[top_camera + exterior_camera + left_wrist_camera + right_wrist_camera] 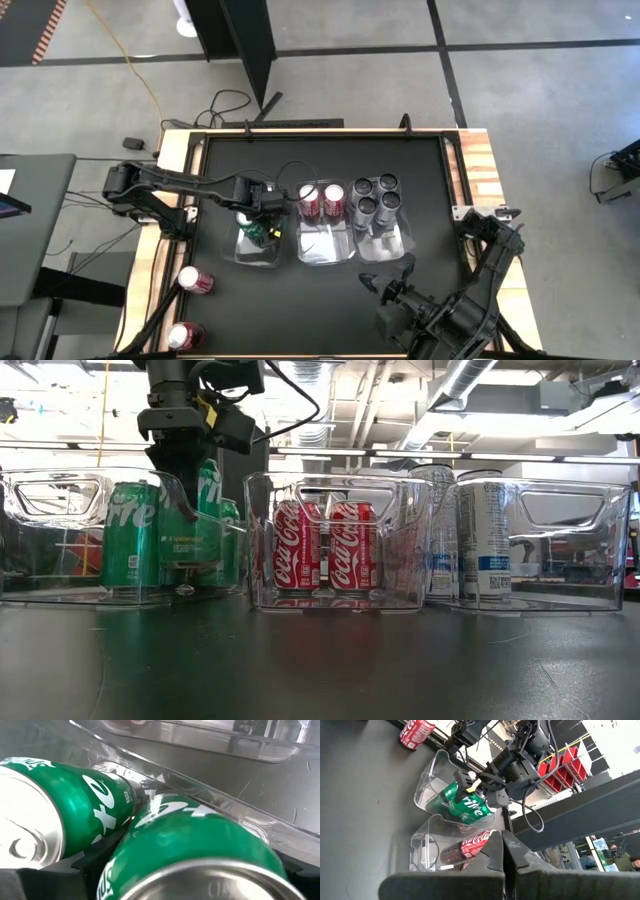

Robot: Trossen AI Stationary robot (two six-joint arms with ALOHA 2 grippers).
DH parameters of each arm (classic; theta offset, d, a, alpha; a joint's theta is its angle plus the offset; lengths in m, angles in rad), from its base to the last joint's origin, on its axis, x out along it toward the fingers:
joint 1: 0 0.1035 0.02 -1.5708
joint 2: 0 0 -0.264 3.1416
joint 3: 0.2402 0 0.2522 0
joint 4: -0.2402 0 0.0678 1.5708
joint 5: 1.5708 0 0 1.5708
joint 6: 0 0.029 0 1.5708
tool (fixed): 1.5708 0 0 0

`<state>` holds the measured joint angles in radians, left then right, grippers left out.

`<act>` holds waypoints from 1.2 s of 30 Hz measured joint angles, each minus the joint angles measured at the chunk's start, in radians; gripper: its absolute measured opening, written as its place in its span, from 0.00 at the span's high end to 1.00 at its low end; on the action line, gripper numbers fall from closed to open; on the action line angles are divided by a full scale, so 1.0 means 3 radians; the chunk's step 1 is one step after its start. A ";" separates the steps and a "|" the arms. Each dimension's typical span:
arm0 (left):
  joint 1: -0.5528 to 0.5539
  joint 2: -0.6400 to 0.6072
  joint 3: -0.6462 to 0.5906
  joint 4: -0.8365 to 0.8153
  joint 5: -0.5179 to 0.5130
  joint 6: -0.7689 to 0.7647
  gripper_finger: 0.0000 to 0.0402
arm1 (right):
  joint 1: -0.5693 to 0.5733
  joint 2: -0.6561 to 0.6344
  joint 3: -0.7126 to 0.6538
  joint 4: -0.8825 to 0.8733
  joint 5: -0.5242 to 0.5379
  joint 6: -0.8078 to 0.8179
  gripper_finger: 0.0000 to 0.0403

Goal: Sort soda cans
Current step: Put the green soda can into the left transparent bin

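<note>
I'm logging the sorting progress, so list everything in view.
green cans: at least three, green, left tray
red cans: two, red, upright in the middle tray
loose red cans: two, red, upright at the table's left edge
silver cans: four, silver-grey, right tray
trays: three, clear, side by side mid-table
table: one, black top
left gripper: in the left tray, closed on one green can
right gripper: shut, near the table's front edge, holding nothing
</note>
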<state>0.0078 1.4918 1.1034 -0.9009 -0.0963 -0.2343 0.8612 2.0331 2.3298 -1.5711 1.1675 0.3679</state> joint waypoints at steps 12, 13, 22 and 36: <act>0.0001 -0.0003 0.0003 -0.0003 0.0009 -0.0003 0.13 | 0.0000 0.0000 -0.0001 0.0000 -0.0003 -0.0003 0.99; 0.0004 -0.0003 0.0003 -0.0001 0.0025 -0.0005 0.12 | 0.0000 0.0000 -0.0001 0.0000 -0.0004 -0.0004 0.99; 0.0000 -0.0003 0.0003 0.0009 -0.0144 0.0033 0.09 | 0.0000 0.0000 -0.0001 0.0000 -0.0041 -0.0004 0.99; -0.0033 -0.0022 0.0003 -0.0007 -0.0181 0.0042 0.09 | 0.0001 0.0000 -0.0001 0.0001 -0.0052 -0.0003 0.99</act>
<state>-0.0022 1.4853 1.1042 -0.9032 -0.1505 -0.2218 0.8616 2.0331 2.3295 -1.5708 1.1519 0.3672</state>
